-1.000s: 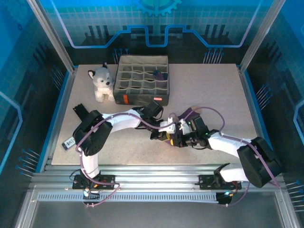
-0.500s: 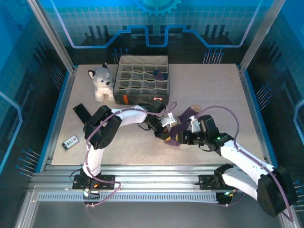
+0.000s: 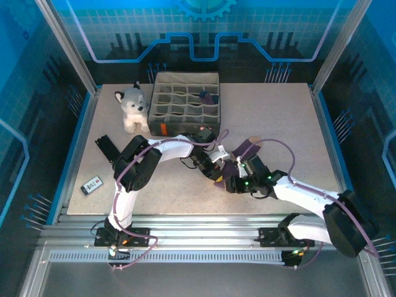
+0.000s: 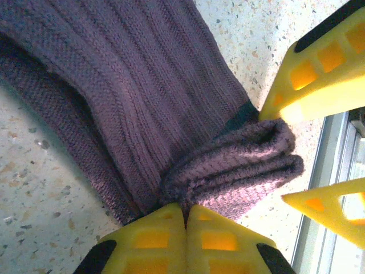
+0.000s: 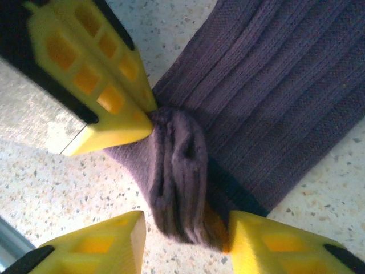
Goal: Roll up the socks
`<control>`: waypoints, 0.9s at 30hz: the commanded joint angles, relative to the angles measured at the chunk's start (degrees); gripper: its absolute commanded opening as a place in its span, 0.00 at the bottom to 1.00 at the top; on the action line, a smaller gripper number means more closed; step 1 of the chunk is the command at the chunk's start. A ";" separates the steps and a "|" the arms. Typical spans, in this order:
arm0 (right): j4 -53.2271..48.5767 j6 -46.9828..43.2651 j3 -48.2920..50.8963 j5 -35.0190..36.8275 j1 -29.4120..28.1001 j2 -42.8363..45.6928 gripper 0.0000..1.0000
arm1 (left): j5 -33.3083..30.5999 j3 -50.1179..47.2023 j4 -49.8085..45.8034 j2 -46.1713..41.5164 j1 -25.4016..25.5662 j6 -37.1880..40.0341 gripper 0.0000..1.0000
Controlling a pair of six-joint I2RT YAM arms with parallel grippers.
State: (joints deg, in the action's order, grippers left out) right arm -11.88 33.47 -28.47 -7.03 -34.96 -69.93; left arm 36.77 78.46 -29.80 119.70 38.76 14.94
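Ribbed purple socks (image 4: 142, 91) with a navy band, on a speckled beige table (image 4: 34, 188).

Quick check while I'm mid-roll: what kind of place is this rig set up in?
Likely a robot test cell in a lab, not a home: metal frame posts and blue panels fence in a speckled table, with a compartment box, toy husky and socks as props.
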 commanded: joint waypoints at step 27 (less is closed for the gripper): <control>-12.30 8.67 -8.82 10.63 -1.94 -17.26 0.27 | -3.33 -14.39 15.98 -18.36 -3.40 20.60 0.27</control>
State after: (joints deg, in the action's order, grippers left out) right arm -18.24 41.19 -39.72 0.14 -36.05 -85.08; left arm 32.77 67.99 -21.50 106.39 36.58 28.16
